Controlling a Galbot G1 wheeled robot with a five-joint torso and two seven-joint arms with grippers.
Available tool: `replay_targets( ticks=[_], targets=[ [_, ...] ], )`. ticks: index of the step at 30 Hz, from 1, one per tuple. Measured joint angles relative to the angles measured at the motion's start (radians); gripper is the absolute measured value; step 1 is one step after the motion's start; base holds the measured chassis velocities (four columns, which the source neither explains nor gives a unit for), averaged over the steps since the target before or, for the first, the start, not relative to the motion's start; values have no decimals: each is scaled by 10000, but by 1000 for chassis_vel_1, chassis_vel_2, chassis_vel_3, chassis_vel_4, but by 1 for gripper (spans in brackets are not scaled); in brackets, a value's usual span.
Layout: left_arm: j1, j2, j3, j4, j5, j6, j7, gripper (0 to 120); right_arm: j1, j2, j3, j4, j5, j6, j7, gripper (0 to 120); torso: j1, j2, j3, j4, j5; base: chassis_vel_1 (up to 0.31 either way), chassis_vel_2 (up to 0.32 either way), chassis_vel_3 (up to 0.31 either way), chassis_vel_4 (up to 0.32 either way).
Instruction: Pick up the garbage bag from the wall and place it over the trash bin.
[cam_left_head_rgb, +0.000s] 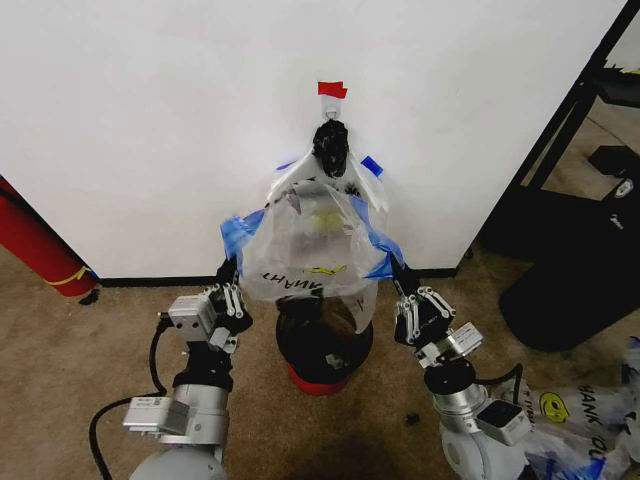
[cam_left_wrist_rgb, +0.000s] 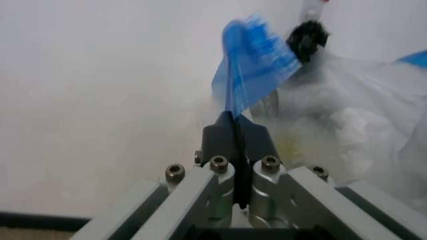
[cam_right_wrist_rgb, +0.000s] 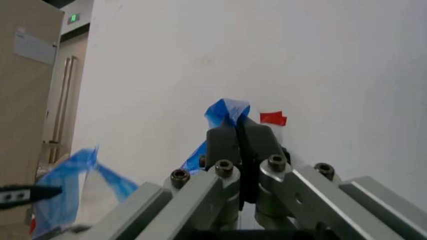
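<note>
The garbage bag (cam_left_head_rgb: 310, 240) hangs between my two grippers, in front of another bag on a black hook (cam_left_head_rgb: 330, 145) under a red tape piece (cam_left_head_rgb: 332, 89). Its lower end hangs in front of the trash bin (cam_left_head_rgb: 322, 345), which stands on the carpet at the wall. My left gripper (cam_left_head_rgb: 228, 272) is shut on the bag's left blue-taped handle (cam_left_head_rgb: 238, 233); the left wrist view shows the fingers (cam_left_wrist_rgb: 220, 137) pinching the blue tape (cam_left_wrist_rgb: 250, 70). My right gripper (cam_left_head_rgb: 400, 275) is shut on the right blue-taped handle (cam_left_head_rgb: 385, 262); its fingers (cam_right_wrist_rgb: 223, 140) clamp blue tape (cam_right_wrist_rgb: 227, 110).
A long red cylinder with a yellow band (cam_left_head_rgb: 40, 250) leans at the left by the baseboard. A black rack (cam_left_head_rgb: 560, 130) and a dark bin (cam_left_head_rgb: 580, 280) stand at the right. More printed bags (cam_left_head_rgb: 570, 410) lie at the lower right. A black cable (cam_left_head_rgb: 110, 410) loops from my left arm.
</note>
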Motion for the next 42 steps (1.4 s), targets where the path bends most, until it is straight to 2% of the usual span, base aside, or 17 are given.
replay_targets(
  ticks=[5,16,26,30,33,37,42],
  targets=[
    [104,-54,76,0,-158,201,-135,0,5,-8,7,161,97,-83,0,0,0,0,0,-1,0,0,0,0,0],
    [327,-137,175,36,-1354,668,-139,0,-80,-72,-35,-78,528,-149,12,0,0,0,0,-1,1,0,0,0,0],
    [198,-51,122,46,-1258,844,-136,0,-65,30,-95,-602,451,-122,17,0,0,0,0,-2,0,0,0,0,0],
    [-16,293,-97,52,-1252,993,-172,0,99,120,-234,-825,364,-9,-458,0,0,0,0,0,0,0,0,0,0],
    [-196,560,-233,55,-1252,877,-59,0,188,114,-208,-771,569,-12,-744,0,0,0,0,0,0,0,0,0,0],
    [-684,1114,-957,58,-1356,143,697,0,341,6,32,-563,1221,-15,-1606,0,0,0,0,0,0,0,0,0,0],
    [-970,1347,-1359,58,-1402,-194,1074,0,332,-33,116,-405,1571,-15,-1963,0,0,0,0,-1,0,0,0,0,0]
  ],
)
